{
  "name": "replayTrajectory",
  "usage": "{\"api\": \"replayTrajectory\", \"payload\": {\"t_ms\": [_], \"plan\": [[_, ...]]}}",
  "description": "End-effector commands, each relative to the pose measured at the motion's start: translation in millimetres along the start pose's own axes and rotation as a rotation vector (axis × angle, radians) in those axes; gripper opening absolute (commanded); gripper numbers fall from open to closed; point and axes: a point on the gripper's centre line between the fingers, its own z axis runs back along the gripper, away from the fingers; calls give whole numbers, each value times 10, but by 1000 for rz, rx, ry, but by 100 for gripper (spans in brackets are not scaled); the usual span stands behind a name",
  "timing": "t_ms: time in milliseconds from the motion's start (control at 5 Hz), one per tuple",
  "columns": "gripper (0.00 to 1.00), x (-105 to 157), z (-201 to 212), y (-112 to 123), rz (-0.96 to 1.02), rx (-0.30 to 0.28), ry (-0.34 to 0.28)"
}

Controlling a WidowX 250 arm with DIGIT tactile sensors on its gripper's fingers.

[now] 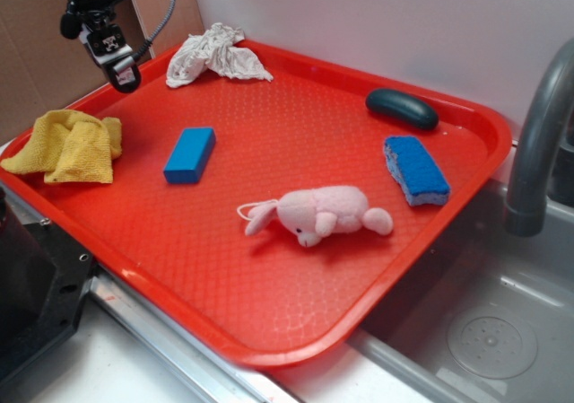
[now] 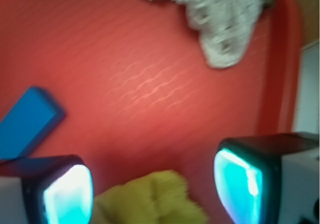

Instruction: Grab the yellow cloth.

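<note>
Tool (image 2: 152,184) hangs high over the far-left corner, jaws wide apart, nothing between them. Red tray (image 1: 269,331) fills the scene. Yellow cloth (image 1: 67,147) sits bunched on the tray's left rim, partly spilling over it, left of the blue block (image 1: 190,154); white rag (image 1: 215,55) lies well apart at the far edge. Wrist view shows the cloth low between the pads (image 2: 67,194). Judgement: centre over the thickest fold, descend straight, then close.

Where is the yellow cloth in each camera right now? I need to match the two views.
Exterior: the yellow cloth is bunched on the red tray's far left edge, below the gripper.
Wrist: it shows at bottom centre, between the open fingers.
Shared landmark: the blue block beside it.
</note>
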Motion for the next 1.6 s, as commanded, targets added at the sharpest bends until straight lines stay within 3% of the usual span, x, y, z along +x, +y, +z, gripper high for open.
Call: {"api": "replayTrajectory", "payload": {"t_ms": [0, 200, 400, 600, 1200, 1400], "plan": [[100, 202, 384, -376, -26, 41, -11], [100, 181, 254, -394, -8, 26, 48], [100, -319, 67, -489, -9, 11, 115], [100, -622, 140, -638, 98, 86, 8], [100, -622, 140, -638, 98, 86, 8], [100, -600, -27, -500, 11, 129, -18]]}}
